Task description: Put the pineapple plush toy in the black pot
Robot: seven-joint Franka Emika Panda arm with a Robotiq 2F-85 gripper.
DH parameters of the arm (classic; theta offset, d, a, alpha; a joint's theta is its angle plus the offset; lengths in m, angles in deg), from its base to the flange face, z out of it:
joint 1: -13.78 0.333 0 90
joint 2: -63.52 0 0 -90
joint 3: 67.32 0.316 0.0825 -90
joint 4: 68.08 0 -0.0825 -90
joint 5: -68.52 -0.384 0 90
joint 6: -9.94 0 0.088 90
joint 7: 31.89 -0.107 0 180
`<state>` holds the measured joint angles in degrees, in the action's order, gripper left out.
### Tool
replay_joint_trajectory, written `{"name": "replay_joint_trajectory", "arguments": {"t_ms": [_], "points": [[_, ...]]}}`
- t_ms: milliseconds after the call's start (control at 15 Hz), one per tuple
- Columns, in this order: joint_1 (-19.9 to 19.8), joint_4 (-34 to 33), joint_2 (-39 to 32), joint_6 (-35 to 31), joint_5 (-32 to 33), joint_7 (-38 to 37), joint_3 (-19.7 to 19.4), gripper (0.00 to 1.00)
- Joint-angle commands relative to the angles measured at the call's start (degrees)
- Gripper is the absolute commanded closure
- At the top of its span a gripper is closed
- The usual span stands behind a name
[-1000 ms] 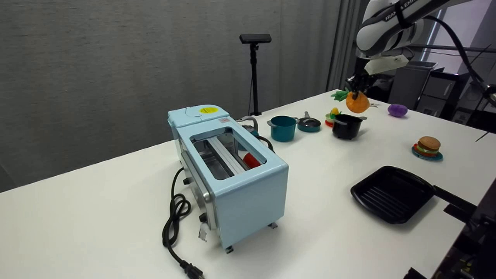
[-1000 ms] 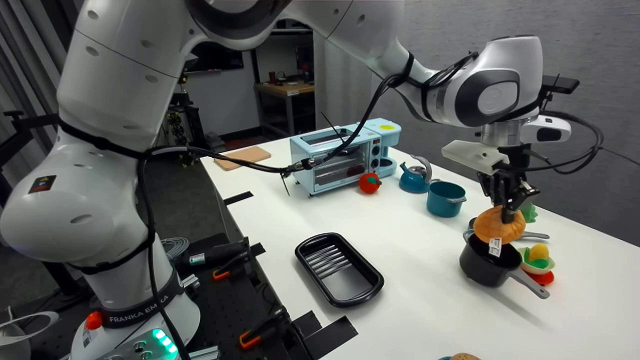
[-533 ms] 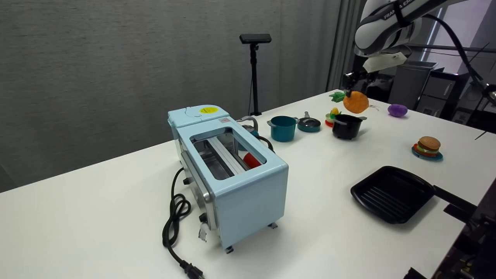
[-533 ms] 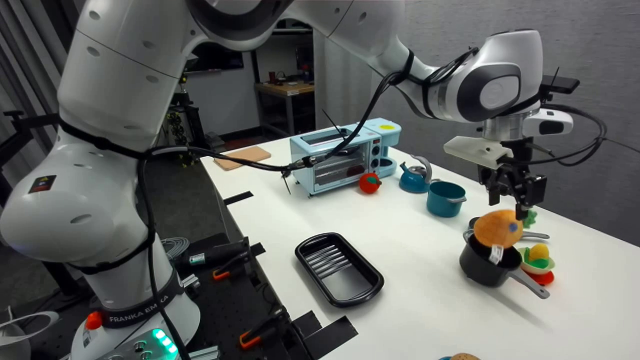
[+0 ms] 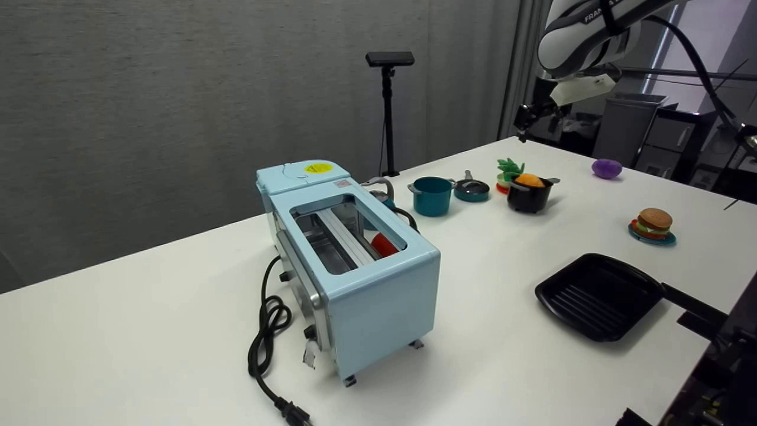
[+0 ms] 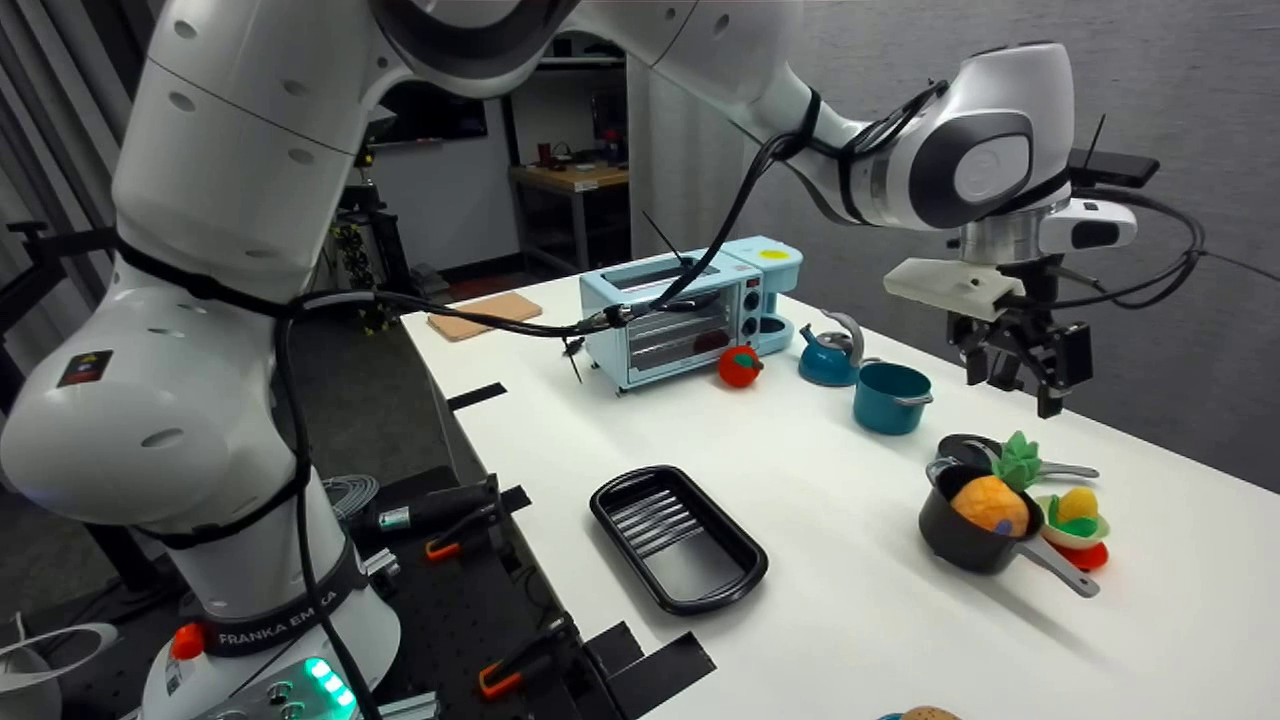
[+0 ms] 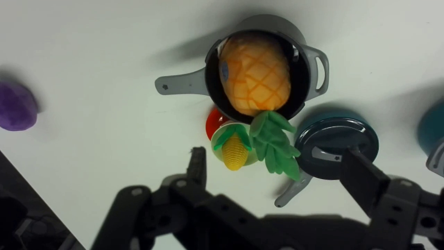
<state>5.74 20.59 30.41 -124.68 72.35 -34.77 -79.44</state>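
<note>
One orange pineapple plush toy (image 7: 255, 74), round, with criss-cross lines, sits in the black pot (image 6: 960, 545) | green leaves (image 7: 274, 142) stick out past the rim | toy's bottom hidden; teal pot (image 7: 430, 128) cut off in wrist view | tool (image 7: 274, 152) hangs higher up, fingers spread wide | bare counter (image 6: 830, 620) between black pot and flat pan (image 6: 690, 570); lidded pan (image 7: 324, 137) near pot
</note>
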Motion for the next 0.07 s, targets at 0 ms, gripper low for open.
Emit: {"name": "replay_joint_trajectory", "arguments": {"t_ms": [0], "points": [[-0.76,-0.18,-0.06,0.18,0.59,-0.26,0.83,0.0]]}}
